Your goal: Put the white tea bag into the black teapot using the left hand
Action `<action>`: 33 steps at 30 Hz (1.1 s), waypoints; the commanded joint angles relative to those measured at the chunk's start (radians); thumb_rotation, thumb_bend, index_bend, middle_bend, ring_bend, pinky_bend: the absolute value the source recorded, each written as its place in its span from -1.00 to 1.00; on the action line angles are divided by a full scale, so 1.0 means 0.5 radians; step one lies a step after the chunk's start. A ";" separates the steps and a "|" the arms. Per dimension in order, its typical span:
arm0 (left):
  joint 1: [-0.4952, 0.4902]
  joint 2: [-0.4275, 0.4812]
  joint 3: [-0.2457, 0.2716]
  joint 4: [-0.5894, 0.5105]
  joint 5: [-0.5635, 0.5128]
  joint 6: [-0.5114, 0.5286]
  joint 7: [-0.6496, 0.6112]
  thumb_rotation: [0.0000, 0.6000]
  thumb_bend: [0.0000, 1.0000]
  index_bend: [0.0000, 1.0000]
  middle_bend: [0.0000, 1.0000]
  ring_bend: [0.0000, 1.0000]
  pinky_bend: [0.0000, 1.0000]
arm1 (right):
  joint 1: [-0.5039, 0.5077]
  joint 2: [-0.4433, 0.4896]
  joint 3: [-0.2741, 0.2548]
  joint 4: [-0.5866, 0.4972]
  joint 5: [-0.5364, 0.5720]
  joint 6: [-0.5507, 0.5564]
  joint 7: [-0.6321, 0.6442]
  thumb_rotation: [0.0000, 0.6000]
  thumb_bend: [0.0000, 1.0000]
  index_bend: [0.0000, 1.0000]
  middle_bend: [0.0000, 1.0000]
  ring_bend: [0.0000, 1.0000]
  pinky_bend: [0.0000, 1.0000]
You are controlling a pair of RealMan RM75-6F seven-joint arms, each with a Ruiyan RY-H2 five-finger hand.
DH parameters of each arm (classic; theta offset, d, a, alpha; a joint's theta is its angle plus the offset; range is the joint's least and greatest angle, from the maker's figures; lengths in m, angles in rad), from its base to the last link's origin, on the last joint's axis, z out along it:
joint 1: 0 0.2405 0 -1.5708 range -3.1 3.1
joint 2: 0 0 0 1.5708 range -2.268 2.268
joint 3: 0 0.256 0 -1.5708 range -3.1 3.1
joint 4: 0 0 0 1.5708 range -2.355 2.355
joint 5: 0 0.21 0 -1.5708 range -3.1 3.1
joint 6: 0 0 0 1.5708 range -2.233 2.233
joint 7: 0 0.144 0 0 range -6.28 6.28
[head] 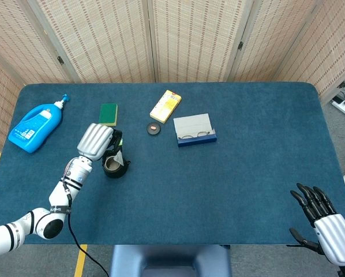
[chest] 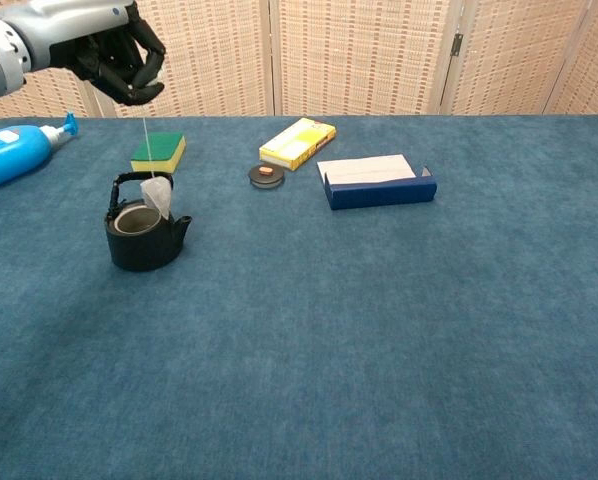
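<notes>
The black teapot stands on the blue table, left of centre; it shows in the head view as teapot. My left hand hovers above and slightly behind it, pinching a thin string. The white tea bag hangs from that string just over the pot's right rim, beside the raised handle. In the head view the left hand covers part of the pot, and the tea bag peeks out at its edge. My right hand stays at the near right table edge, fingers spread, holding nothing.
A green-and-yellow sponge lies behind the teapot. A blue bottle lies at far left. A small round lid, a yellow box and a navy box sit at centre back.
</notes>
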 commanded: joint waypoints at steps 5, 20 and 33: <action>0.010 -0.062 0.093 0.212 0.071 -0.065 -0.216 1.00 0.27 0.38 1.00 1.00 1.00 | 0.016 0.011 -0.038 -0.004 -0.069 -0.022 0.011 1.00 -0.39 -1.00 -1.00 -1.00 -1.00; 0.024 0.076 0.074 0.190 0.144 -0.021 -0.402 1.00 0.27 0.40 1.00 1.00 1.00 | 0.056 -0.012 -0.027 -0.038 -0.014 -0.120 -0.058 1.00 -0.39 -1.00 -1.00 -1.00 -1.00; 0.014 0.039 0.131 0.400 0.157 -0.114 -0.582 1.00 0.27 0.40 1.00 1.00 1.00 | 0.102 -0.022 0.000 -0.074 0.094 -0.234 -0.095 1.00 -0.39 -1.00 -1.00 -1.00 -1.00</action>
